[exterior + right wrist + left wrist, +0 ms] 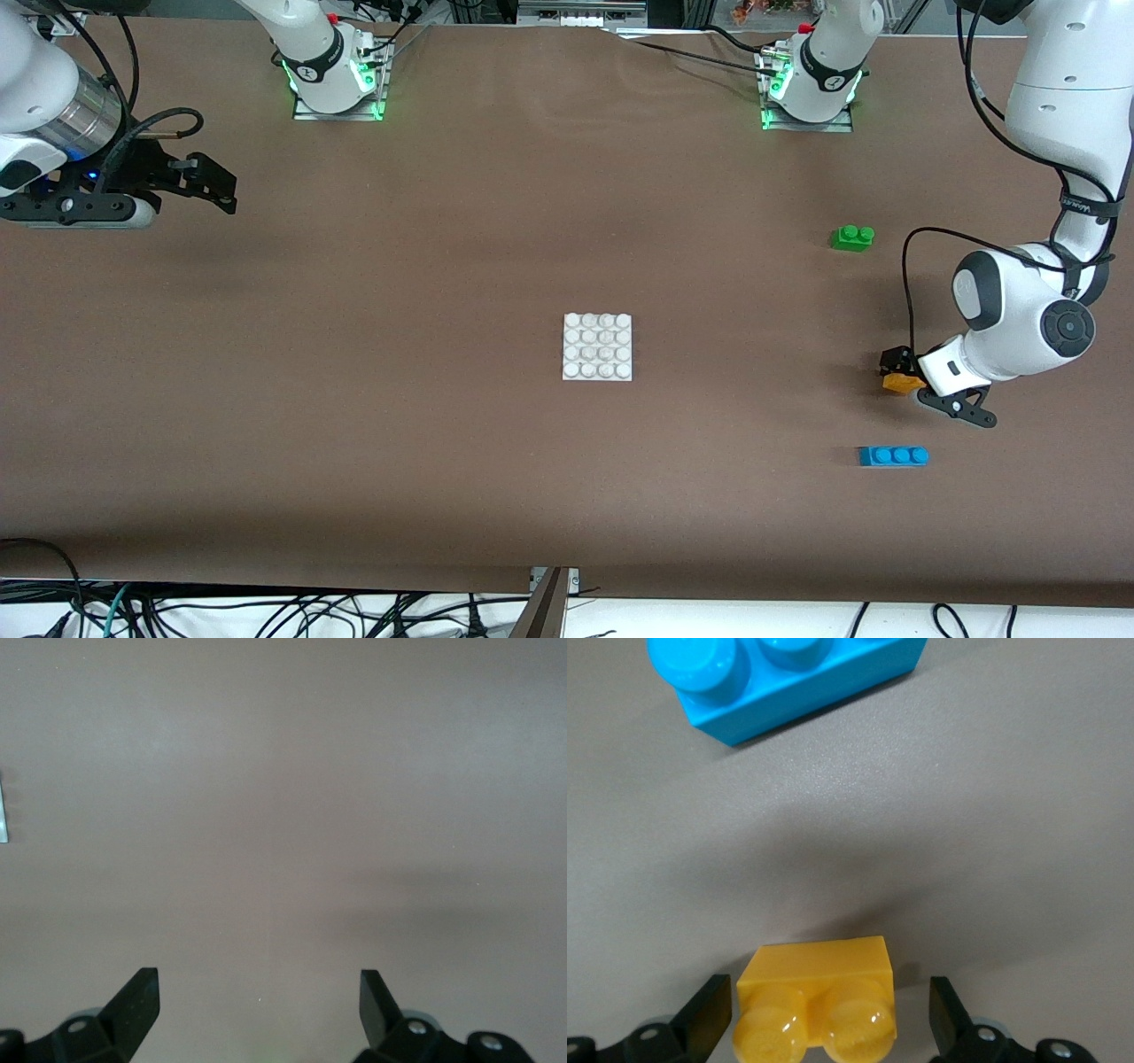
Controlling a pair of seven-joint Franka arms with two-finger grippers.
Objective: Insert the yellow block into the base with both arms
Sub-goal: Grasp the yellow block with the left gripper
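Observation:
The yellow block [902,383] lies on the brown table toward the left arm's end. My left gripper [897,368] is down at it, open, with one finger on each side of the block and a small gap on both sides. In the left wrist view the block [815,1001] sits between the fingertips [709,1014] of the left gripper [828,1014]. The white studded base [598,346] lies flat at the table's middle, apart from both grippers. My right gripper [213,182] waits open and empty above bare table at the right arm's end; its wrist view [259,1001] shows only table and a thin light sliver of something at the left edge.
A blue three-stud brick [893,455] lies nearer to the front camera than the yellow block; it also shows in the left wrist view [788,682]. A green two-stud brick [852,237] lies farther from the camera than the block. Cables hang off the table's front edge.

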